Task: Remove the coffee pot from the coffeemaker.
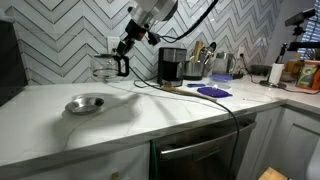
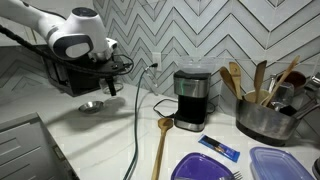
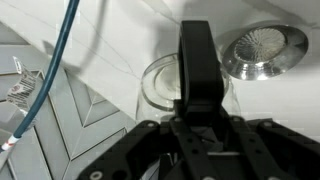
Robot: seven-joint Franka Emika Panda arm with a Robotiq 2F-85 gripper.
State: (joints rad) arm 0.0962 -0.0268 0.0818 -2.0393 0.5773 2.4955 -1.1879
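Exterior view: coffee pot (image 1: 101, 67) upright, handle (image 1: 122, 66) toward the coffeemaker (image 1: 172, 65), pinched by the tool; open tabletop (image 1: 150, 105) between them.

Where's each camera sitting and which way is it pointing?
Exterior view: in front of the white counter, facing the herringbone backsplash; the arm and gripper hold the clear glass coffee pot.
Exterior view: raised above the counter, facing the small black coffeemaker; arm at the frame edge.
Wrist view: on the wrist, looking down the gripper onto the pot.
All three share the shallow round metal bowl.
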